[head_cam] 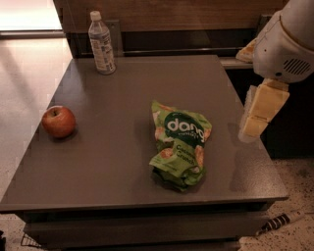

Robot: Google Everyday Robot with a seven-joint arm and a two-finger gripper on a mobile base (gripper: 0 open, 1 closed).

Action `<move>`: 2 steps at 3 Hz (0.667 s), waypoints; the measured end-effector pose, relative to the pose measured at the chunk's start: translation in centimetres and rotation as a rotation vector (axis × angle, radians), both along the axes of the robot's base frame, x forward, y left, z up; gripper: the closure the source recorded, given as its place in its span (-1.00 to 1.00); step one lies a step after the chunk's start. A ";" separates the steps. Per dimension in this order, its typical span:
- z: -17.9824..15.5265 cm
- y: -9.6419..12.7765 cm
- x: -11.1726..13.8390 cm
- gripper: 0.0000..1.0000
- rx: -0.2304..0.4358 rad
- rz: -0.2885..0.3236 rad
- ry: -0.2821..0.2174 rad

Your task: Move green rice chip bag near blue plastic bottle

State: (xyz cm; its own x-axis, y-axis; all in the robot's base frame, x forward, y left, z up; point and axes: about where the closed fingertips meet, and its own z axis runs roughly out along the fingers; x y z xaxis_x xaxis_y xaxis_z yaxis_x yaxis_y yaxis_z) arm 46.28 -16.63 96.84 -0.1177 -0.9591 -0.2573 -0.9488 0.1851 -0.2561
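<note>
Grey tabletop (98, 166) fills our view, its near edge running right across the bottom, with a lower shelf of the same grey just beneath. Down at the near right, on the speckled floor (297, 193), we spot a black-and-white striped cord (277, 221); what it belongs to we cannot say.

Moving up onto the table, here is the green rice chip bag (180, 144), lying flat and crumpled a little right of centre, closer to the near edge than the far one. Its dark oval with the white lettering faces up, and the bottom end is scrunched towards us.

Off to the right, level with the bag, the gripper (252, 125) hangs over the table's right edge, pale cream, pointing down and to the left. It is near the bag but clearly apart from it, and it touches nothing on the table. It is fully open. Above it swells the white arm housing (289, 44), crowding the far right corner.

Over on the left, a red apple (58, 121) sits by the left edge, well apart from the bag.

And at the far left corner stands the blue plastic bottle (101, 44), upright, white cap on top, well apart from the bag, nearly the whole table between them. Behind it, a brown wooden panel (196, 14) closes off the far side.
</note>
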 end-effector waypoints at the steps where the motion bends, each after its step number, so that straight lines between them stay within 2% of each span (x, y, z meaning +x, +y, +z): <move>1: -4.1 3.8 1.5 -1.00 0.072 0.058 0.071; 2: -8.4 7.9 1.0 -1.00 0.140 0.068 0.128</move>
State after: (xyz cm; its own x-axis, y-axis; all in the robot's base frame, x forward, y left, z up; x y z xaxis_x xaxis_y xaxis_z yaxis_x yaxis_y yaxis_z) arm 47.29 -8.77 88.41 -0.0939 -0.9218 -0.3761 -0.9835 0.1446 -0.1087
